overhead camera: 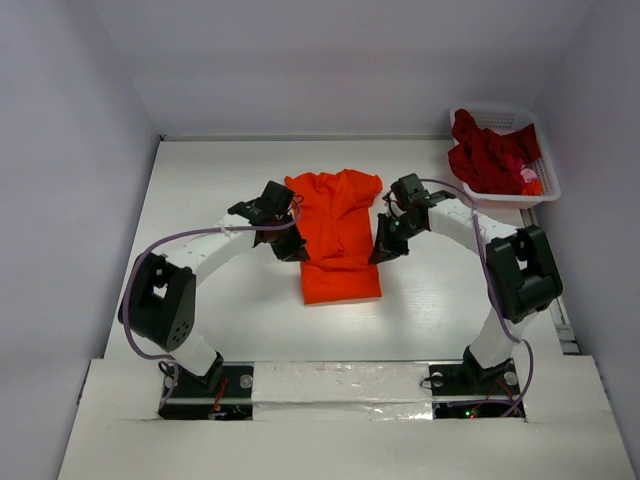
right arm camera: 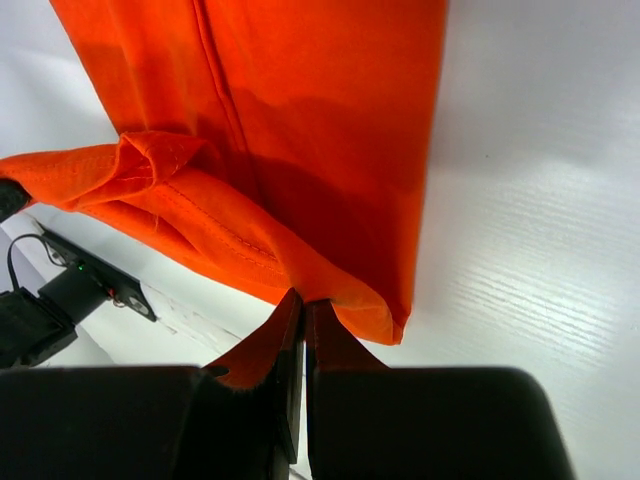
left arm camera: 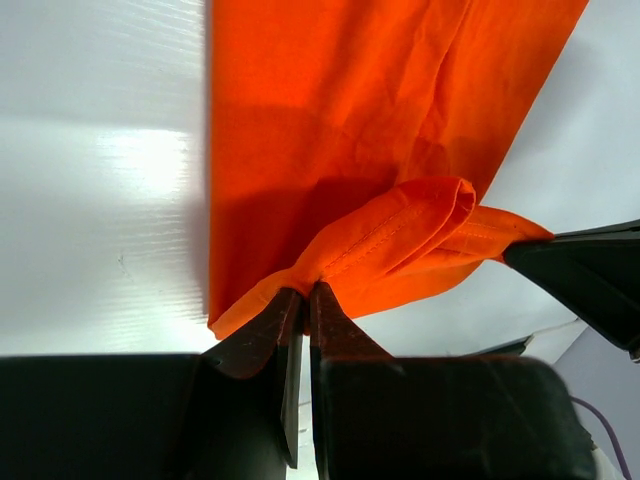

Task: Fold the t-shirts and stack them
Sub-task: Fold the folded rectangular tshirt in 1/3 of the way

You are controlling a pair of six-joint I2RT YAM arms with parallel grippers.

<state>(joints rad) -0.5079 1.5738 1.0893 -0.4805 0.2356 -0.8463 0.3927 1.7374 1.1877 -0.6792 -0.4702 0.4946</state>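
White table (overhead camera: 200,190) lies before us; at its middle we see the left gripper (overhead camera: 293,250) and right gripper (overhead camera: 383,250) each pinching an edge of the orange t-shirt (overhead camera: 340,235), with dark red t-shirts (overhead camera: 490,155) heaped in the far-right basket (overhead camera: 520,201).

White table (overhead camera: 220,180), matte with a faint grain and a bit of glare in the wrist views, boxed in by plain pale walls: back wall (overhead camera: 330,60), left wall (overhead camera: 60,200), right wall (overhead camera: 600,120). White plastic lattice basket (overhead camera: 520,201) sits at the far right corner of the table, slightly skewed to the table edges and close to the right wall. Shiny tape strip (overhead camera: 340,385) runs along the near edge of the table, a lower white ledge (overhead camera: 340,445) sits in front of it, and a thin metal rail (overhead camera: 563,325) follows the right edge.
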